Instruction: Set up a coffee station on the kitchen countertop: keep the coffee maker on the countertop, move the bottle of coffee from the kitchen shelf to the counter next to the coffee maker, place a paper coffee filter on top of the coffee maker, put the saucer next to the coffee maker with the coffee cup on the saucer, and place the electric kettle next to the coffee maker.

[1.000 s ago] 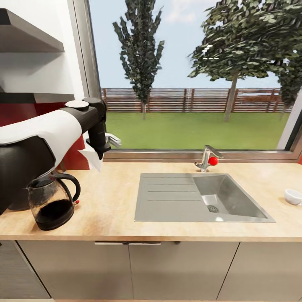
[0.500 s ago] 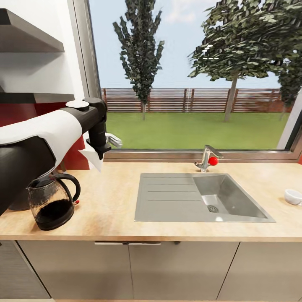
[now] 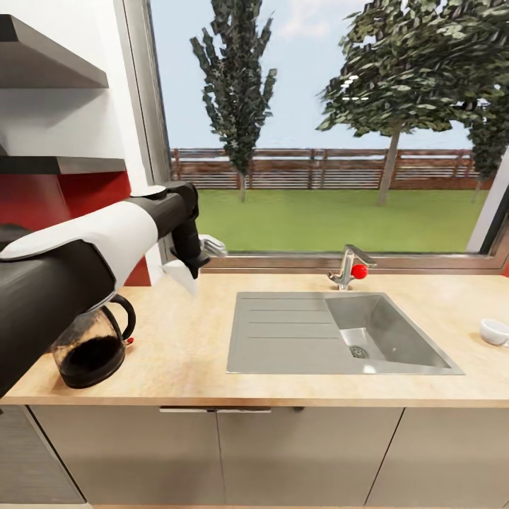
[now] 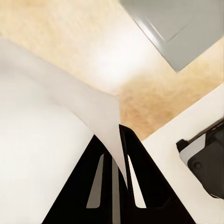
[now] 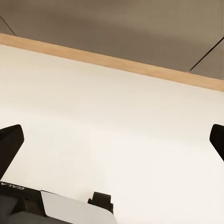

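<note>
Left gripper [image 4: 114, 158]: 2 black fingers [image 4: 140, 172] pressed together on the edge of a white paper filter [image 4: 51, 140], pinching it; the sheet fans out wide from the pinch over the beige countertop [image 4: 93, 51]. Left wrist view also catches a corner of the grey sink [image 4: 182, 28] and part of the robot's white body. Head view gives the wider setting that the wrist view lacks: left gripper [image 3: 189, 267] hangs over the countertop [image 3: 184, 332] at the back near the window sill, between kettle and sink, with the filter [image 3: 182, 275] a small white flap below it, pointed corner downward and its long axis slanting; whether the tip touches the counter, cannot tell. Kettle [image 3: 93, 346] stands upright at the left front of the countertop, handle toward the sink, dark liquid in its lower half, top partly hidden by the left forearm. Sink [image 3: 339, 332] sits mid-counter, tap [image 3: 348, 266] with a red knob behind it. White cup [image 3: 493, 331] at the far right edge, well apart from the kettle. Right gripper: 2 dark fingertips [image 5: 11, 144] at opposite edges of the right wrist view, spread wide, holding nothing, above a pale surface with a wood-coloured edge.
</note>
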You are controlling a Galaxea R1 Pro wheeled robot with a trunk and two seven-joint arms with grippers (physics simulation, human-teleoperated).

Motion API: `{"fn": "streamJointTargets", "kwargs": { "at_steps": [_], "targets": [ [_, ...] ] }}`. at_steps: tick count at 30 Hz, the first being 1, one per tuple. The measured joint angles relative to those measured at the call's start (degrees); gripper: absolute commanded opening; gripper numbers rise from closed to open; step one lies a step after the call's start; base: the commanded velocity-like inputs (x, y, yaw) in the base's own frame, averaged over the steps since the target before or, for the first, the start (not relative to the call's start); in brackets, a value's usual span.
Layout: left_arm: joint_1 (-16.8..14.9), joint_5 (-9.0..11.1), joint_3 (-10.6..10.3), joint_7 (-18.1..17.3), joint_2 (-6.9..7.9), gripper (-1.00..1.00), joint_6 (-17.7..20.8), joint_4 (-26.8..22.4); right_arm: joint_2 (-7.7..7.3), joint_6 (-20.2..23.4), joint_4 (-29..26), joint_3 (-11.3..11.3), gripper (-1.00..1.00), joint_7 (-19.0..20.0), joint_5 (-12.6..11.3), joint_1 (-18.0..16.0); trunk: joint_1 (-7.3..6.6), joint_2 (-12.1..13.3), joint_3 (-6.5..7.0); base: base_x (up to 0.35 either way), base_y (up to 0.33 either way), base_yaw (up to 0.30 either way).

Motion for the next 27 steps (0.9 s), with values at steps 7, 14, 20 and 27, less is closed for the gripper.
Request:
{"fn": "streamJointTargets", "kwargs": {
  "at_steps": [7, 14, 20, 27],
  "targets": [
    [-1.42, 0.32, 0.57, 0.17, 2.36, -1.00, -0.02, 0.07, 0.00, 0.00, 0.00, 0.01, 1.00, 0.00, 0.02, 0.00, 0.00, -0.01, 0.00, 0.000, 0.000, 0.000],
    [-3.72, 7.44, 3.33, 2.23, 6.35, -1.00, -0.39, -0.20, 0.00, 0.00, 0.00, 0.02, 1.00, 0.00, 0.03, 0.00, 0.00, 0.00, 0.00, 0.000, 0.000, 0.000],
    [-5.45, 10.99, 3.96, 5.95, 7.15, -1.00, -0.79, -1.88, 0.00, 0.00, 0.07, 0.07, 1.00, 0.00, 0.03, 0.00, 0.00, -0.01, 0.00, 0.000, 0.000, 0.000],
    [-6.51, 11.43, 4.78, 6.79, 9.34, -1.00, -0.86, -8.96, 0.00, 0.00, 0.07, 0.08, 1.00, 0.00, 0.03, 0.01, 0.00, 0.00, 0.00, 0.000, 0.000, 0.000]
  ]
}}
